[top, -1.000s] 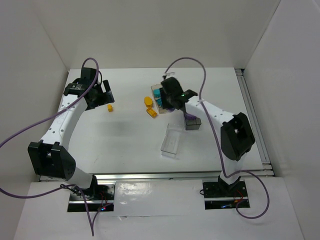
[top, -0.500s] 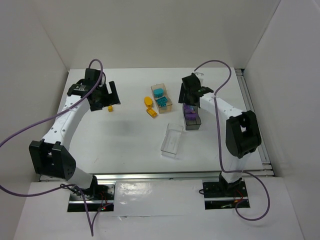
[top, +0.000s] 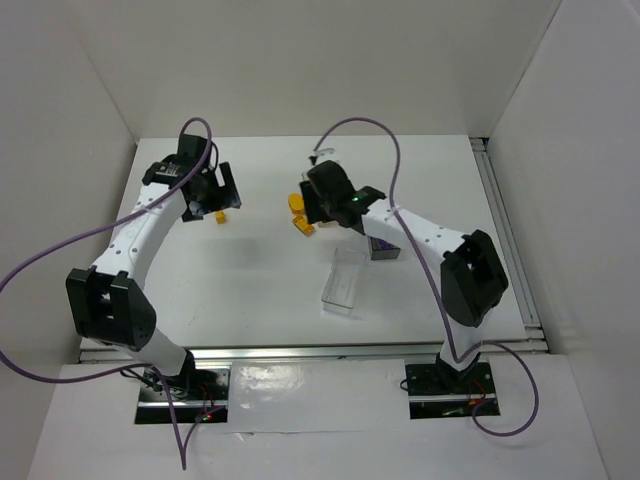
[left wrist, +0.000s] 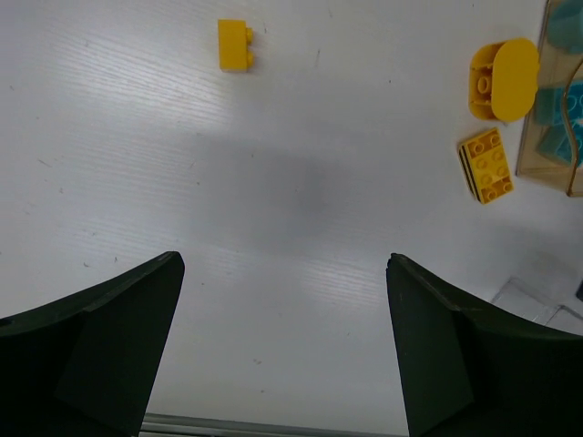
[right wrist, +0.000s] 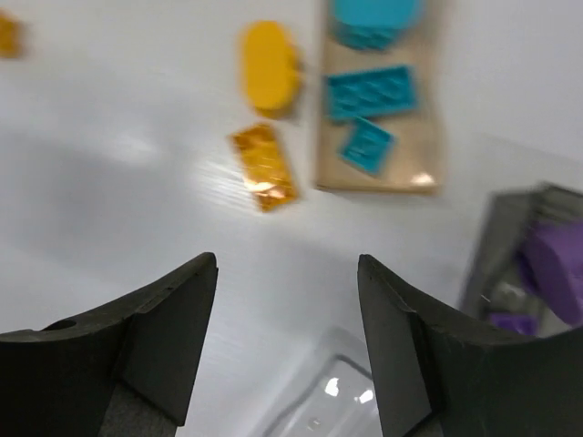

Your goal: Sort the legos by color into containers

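Observation:
Three yellow-orange legos lie loose on the table: a small brick (top: 220,215) (left wrist: 235,44), a rounded one (top: 296,203) (right wrist: 271,68) and a flat studded one (top: 303,226) (right wrist: 264,166). The tan box (right wrist: 378,177) holds teal legos (right wrist: 372,91). The dark grey box (top: 383,248) holds purple legos (right wrist: 556,259). The clear box (top: 345,280) looks empty. My left gripper (top: 222,195) (left wrist: 282,264) is open and empty, just behind the small yellow brick. My right gripper (top: 322,200) (right wrist: 287,264) is open and empty, above the tan box and beside the two yellow legos.
White walls close in the table on the left, back and right. The right arm's body hides most of the tan box in the top view. A metal rail (top: 505,230) runs along the table's right edge.
My right gripper has swung from the tan box to over the dark grey box, then back left above the tan box. My left gripper shifted slightly right.

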`<action>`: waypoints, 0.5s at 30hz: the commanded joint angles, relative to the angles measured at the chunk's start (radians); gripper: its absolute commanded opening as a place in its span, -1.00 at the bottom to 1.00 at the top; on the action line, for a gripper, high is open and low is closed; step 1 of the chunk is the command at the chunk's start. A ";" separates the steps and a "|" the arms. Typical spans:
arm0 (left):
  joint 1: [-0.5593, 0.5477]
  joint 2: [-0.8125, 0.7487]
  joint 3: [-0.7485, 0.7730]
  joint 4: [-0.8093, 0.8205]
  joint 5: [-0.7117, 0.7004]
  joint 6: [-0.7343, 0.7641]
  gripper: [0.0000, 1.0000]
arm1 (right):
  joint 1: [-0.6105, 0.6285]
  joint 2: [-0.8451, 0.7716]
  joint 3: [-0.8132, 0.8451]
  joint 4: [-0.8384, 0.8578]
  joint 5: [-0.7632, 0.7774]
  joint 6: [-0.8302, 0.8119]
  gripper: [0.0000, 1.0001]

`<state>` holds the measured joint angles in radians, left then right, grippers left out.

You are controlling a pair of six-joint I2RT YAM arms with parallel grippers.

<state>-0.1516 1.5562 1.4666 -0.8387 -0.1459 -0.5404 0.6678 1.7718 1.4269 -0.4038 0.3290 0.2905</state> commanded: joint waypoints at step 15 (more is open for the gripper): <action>0.015 -0.103 0.011 -0.017 -0.067 -0.079 1.00 | 0.101 0.436 0.437 0.010 -0.136 -0.125 0.58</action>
<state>-0.1398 1.4940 1.4826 -0.8501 -0.2047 -0.6071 0.7742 2.2005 1.7962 -0.4118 0.1917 0.1764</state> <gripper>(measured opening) 1.000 0.790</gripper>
